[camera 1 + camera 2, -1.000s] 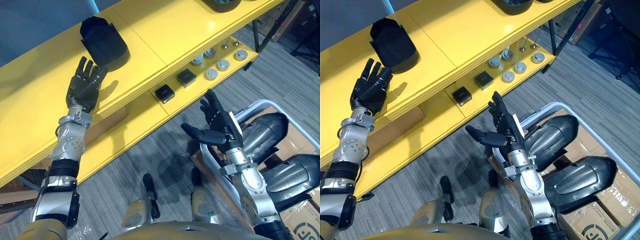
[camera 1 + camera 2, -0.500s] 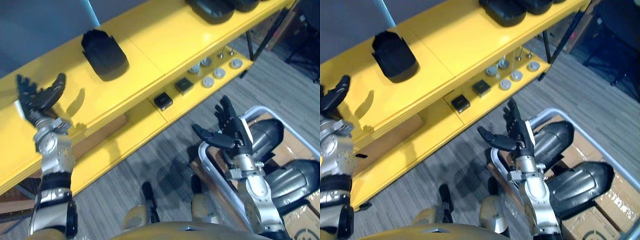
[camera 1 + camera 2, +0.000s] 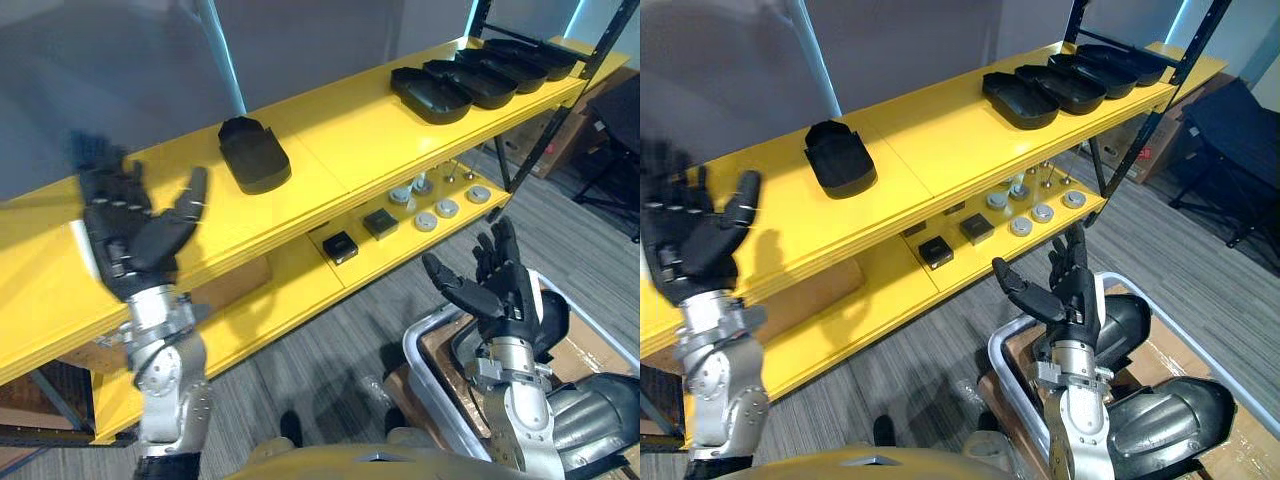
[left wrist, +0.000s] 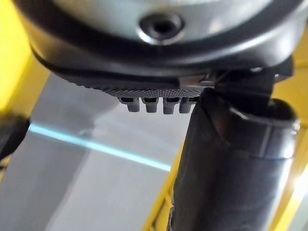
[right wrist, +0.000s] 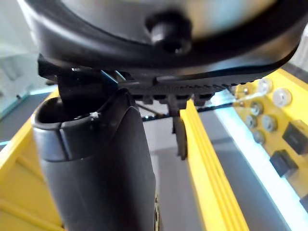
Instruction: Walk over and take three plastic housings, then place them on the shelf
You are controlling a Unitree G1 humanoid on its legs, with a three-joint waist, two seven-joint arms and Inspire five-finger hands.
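Left hand (image 3: pixel 135 245) before the yellow shelf (image 3: pixel 340 125), right hand (image 3: pixel 510 300) below it, fingers apart, empty; best face the grey housings (image 3: pixel 1170 420) squarely before reaching.

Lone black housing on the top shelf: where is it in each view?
Left eye view: housing left of centre, upper part, on the yellow shelf.
Right eye view: housing upper left, on the same top board.
Left wrist view: cannot tell.
Right wrist view: cannot tell.
Shared landmark: the yellow shelf, seen in all four.
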